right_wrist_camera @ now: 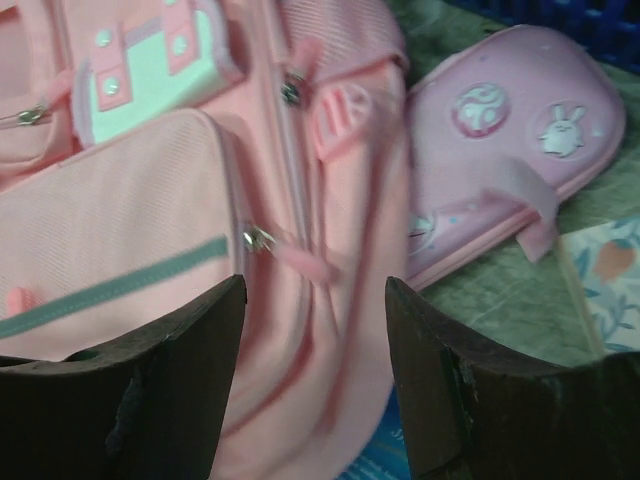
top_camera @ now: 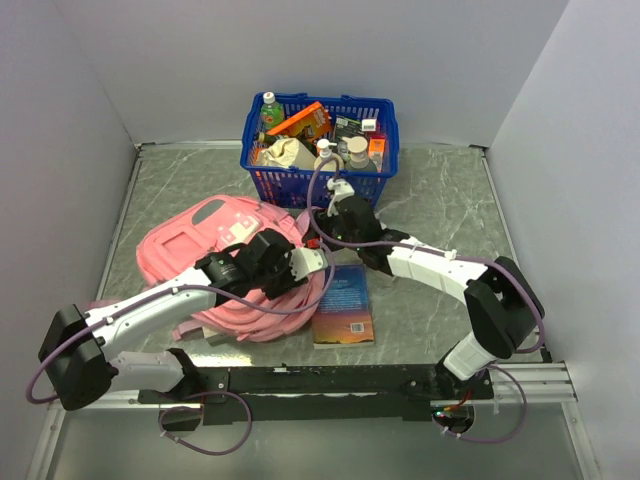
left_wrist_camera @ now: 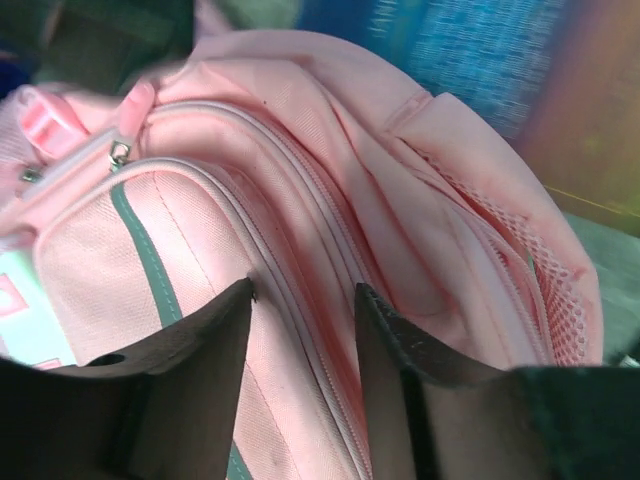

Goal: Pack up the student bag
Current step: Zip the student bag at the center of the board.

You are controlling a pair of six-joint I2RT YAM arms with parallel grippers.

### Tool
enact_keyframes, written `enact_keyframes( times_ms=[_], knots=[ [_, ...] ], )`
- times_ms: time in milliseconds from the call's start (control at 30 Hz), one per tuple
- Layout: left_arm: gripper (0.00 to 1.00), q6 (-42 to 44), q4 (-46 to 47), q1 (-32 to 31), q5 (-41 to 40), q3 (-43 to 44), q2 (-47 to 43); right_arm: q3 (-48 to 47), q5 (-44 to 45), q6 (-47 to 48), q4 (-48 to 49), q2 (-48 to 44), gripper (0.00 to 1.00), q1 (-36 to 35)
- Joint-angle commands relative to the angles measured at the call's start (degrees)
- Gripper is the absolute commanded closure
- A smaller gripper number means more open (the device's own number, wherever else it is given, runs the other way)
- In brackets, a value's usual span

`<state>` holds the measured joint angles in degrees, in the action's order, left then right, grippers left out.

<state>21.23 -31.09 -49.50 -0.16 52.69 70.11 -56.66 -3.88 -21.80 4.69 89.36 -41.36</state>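
Note:
The student bag [top_camera: 205, 240] is a soft pink backpack lying at the left of the table, with grey-green trim and zips. My left gripper [top_camera: 316, 262] hovers at its right edge. In the left wrist view the left gripper [left_wrist_camera: 305, 300] stands open over a zip seam of the bag [left_wrist_camera: 300, 150], with only fabric behind the gap. My right gripper [top_camera: 322, 222] is just beyond the bag's upper right corner. Seen from the right wrist, the right gripper [right_wrist_camera: 315, 300] is open above the bag [right_wrist_camera: 120, 210], near a zip pull [right_wrist_camera: 258, 238].
A blue plastic basket [top_camera: 300, 185] full of small items stands at the back. A blue-covered book [top_camera: 343, 300] lies right of the bag. A pink pencil case [right_wrist_camera: 510, 150] lies beside the bag, with a light notebook [right_wrist_camera: 610, 280] near it.

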Motion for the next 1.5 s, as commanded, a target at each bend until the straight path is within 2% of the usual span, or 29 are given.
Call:
enact_keyframes(
  times_ms=[0, 233, 300, 367, 400, 467, 567, 667, 800, 900, 933, 1033, 1100, 1167, 1367, 1467],
  knots=[
    [0.52, -0.41, 5.26, 0.45, -9.86, -1.18, -1.19, -4.22, -1.39, -1.66, -1.08, 0.62, 0.35, 3.92],
    [0.7, 0.82, -1.06, 0.45, -0.38, -0.31, -3.57, -16.27, -10.52, -0.43, -4.25, 10.82, 0.33, 5.86],
    [0.73, 2.31, -4.48, 0.54, 6.99, 0.92, -4.97, -18.91, -13.33, -0.35, -3.99, 13.02, 0.33, 5.86],
    [0.76, 3.46, -5.55, 0.45, 10.95, 0.93, -7.25, -21.89, -14.31, -0.26, -4.42, 15.48, 0.32, 5.94],
    [0.83, 3.64, -5.47, 0.54, 10.8, 0.67, -7.96, -22.87, -14.57, -0.17, -4.42, 16.36, 0.32, 5.77],
    [0.85, 3.38, -5.29, 0.45, 8.09, 0.22, -8.84, -25.23, -14.4, 0.18, -4.42, 19.08, 0.32, 5.59],
    [0.81, 3.12, -6.26, 0.54, 5.97, 0.66, -9.2, -29.36, -13.96, 1.15, -7.93, 23.38, 0.32, 4.89],
    [0.7, 1.79, -5.3, 0.72, 3.07, -0.3, -10.25, -31.31, -12.39, 1.33, -9.08, 26.2, 0.31, 4.01],
    [0.47, 1.53, -5.56, 0.8, 2.19, -2.85, -11.04, -31.32, -12.03, 0.09, -7.85, 28.23, 0.31, 3.57],
    [0.38, 2.14, -4.16, 0.63, 0.34, -5.92, -11.92, -28.77, -11.85, -0.7, -5.93, 28.41, 0.33, 2.78],
    [0.38, 2.58, -3.46, 0.71, -2.79, -6.8, -12.18, -27.81, -12.11, -1.31, -5.22, 28.15, 0.34, 2.43],
    [0.38, 3.55, 0.58, 0.8, -10.08, -9.61, -12.54, -22.98, -12.82, -3.06, -1.36, 25.35, 0.42, 1.29],
    [0.39, 4.95, 4.18, 1.85, -12.22, -10.85, -12.54, -18.15, -12.47, -4.38, 1.54, 23.5, 0.55, 0.24],
    [0.39, 4.7, 4.2, 4.4, -9.69, -9.37, -11.58, -14.81, -12.12, -5.7, 3.57, 21.21, 0.69, -0.47],
    [0.38, 3.46, 2.79, 5.55, -7.49, -7.77, -10.51, -6.46, -10.27, -7.73, 6.65, 15.32, 0.91, -2.84],
    [0.37, 2.68, 3.06, 5.55, -7.31, -7.25, -10.61, -3.2, -10.27, -8.61, 7.61, 13.39, 0.99, -3.72]
  ],
)
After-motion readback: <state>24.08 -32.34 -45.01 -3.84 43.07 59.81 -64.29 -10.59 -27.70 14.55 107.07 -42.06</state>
